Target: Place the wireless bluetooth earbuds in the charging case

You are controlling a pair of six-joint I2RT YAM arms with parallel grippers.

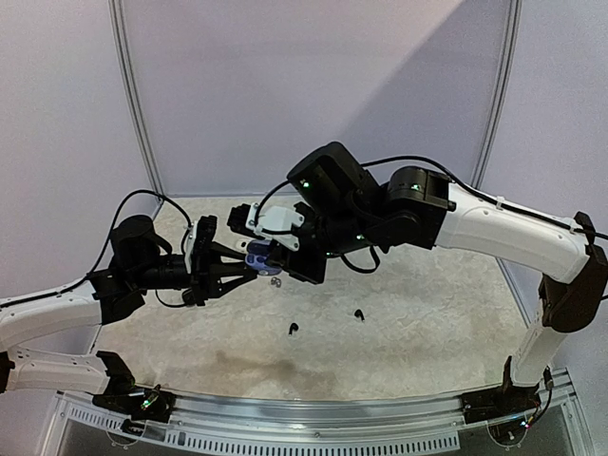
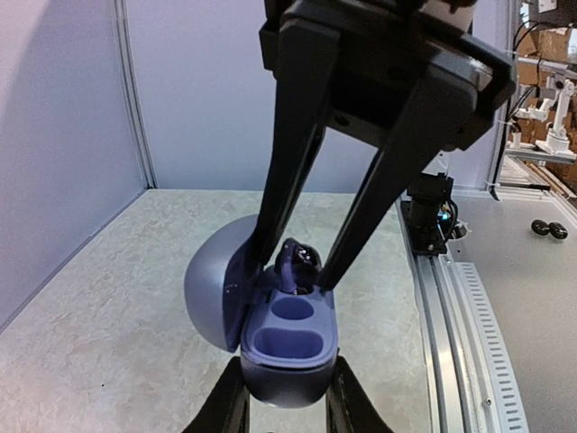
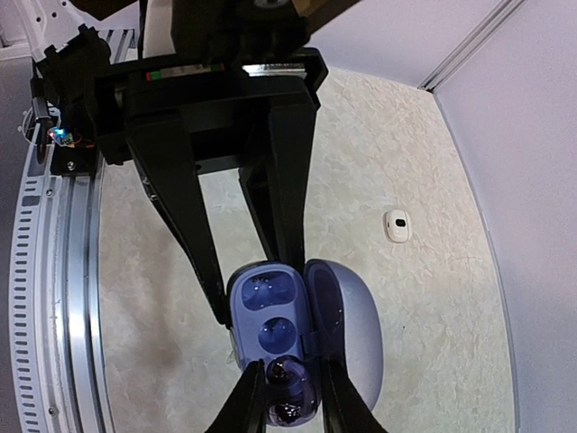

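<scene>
Left wrist view, and it's tight in here. The left gripper [image 2: 288, 383] is clamped nearly shut on the rounded underside of the purple case [image 2: 288, 350] and holds it off the table [image 2: 108, 316]. The mouth of the case faces up, which looks meant to give the other arm a steady, open target. The lid [image 2: 212, 289] is swung wide to the left of the frame, so the hollows are exposed.

From the top of the frame comes the right gripper [image 2: 297, 272]. Its jaws are drawn narrow around one dark earbud [image 2: 299, 260] and pinch it right at the far hollow of the case. The bud looks partly seated, I'd say, not fully down. The two hollows nearer the camera sit bare.

The right wrist view agrees: the bud sits between that gripper's own fingers at the bottom of the frame, and the left gripper's long black fingers hold the case from above.

What's in the way? One of the right gripper's fingers runs close along the raised lid. The four fingers crowd one small case, so there's little room to wriggle.

Elsewhere a small white object [image 3: 397, 225] lies alone on the table, right of centre. In the top view two black buds [image 1: 293, 329] [image 1: 359, 314] wait below the arms, well apart from the case.
</scene>
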